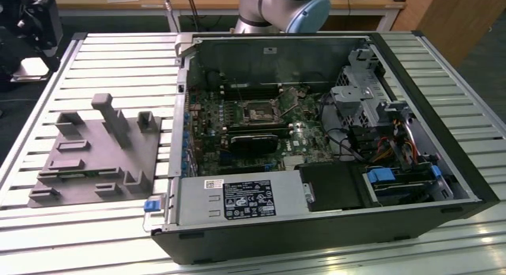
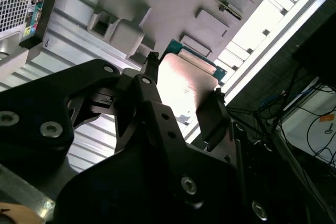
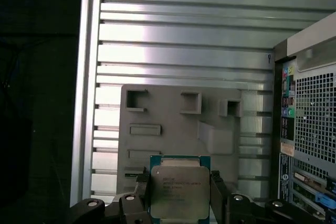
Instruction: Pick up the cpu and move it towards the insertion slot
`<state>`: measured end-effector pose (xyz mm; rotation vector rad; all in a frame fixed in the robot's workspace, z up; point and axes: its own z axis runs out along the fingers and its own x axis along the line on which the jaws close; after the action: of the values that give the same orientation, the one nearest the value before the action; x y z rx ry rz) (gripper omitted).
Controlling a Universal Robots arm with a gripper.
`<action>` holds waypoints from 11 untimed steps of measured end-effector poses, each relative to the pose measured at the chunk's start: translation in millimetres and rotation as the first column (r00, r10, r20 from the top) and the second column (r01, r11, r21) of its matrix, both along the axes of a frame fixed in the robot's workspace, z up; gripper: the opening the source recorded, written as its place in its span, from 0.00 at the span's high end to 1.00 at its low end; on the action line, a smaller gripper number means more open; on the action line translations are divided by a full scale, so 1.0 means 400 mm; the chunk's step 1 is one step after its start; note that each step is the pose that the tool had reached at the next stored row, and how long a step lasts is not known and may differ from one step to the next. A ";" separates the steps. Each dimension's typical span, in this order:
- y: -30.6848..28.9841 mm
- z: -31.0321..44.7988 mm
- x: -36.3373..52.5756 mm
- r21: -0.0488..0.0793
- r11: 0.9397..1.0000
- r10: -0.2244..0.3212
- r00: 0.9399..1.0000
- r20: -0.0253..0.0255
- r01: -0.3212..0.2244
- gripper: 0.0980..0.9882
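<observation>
Robot arm [image 1: 274,8] in the exterior view: a silver-grey joint with a pale blue cap, upright at the far edge of the scene. In both wrist views the black claw [image 3: 179,199] is clamped on the cpu [image 3: 177,187] — one dark finger [image 3: 143,198] pressed against each of two opposite edges, the chip's metal face toward the first wrist camera.

silvery cpu [image 3: 180,191] gripped edgewise, dark-centred insertion slot [image 1: 259,114]

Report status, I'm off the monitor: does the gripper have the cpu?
Copy, gripper shut on cpu, fingers on opposite edges. Held over grey fixture, not at insertion slot. Slot uncovered.
</observation>
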<state>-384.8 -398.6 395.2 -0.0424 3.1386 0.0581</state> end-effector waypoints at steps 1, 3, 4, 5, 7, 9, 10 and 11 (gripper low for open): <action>0.000 0.000 0.006 0.000 1.000 0.000 1.000 0.000 0.000 0.50; 0.000 0.000 0.017 0.000 1.000 0.000 1.000 0.000 0.000 0.50; 0.000 0.000 0.022 0.000 1.000 0.000 1.000 0.000 0.000 0.50; 0.000 0.000 0.027 0.000 1.000 0.000 1.000 0.000 0.000 0.50; 0.001 0.000 0.034 0.000 1.000 0.000 1.000 0.000 0.000 0.50; 0.001 0.000 0.041 0.000 1.000 0.000 1.000 0.000 0.000 0.50; 0.001 0.000 0.044 0.000 1.000 0.000 1.000 0.000 0.000 0.50; 0.001 0.000 0.047 0.000 1.000 0.000 1.000 0.000 0.000 0.50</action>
<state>-366.0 -398.0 395.2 -0.0424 3.1386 0.0581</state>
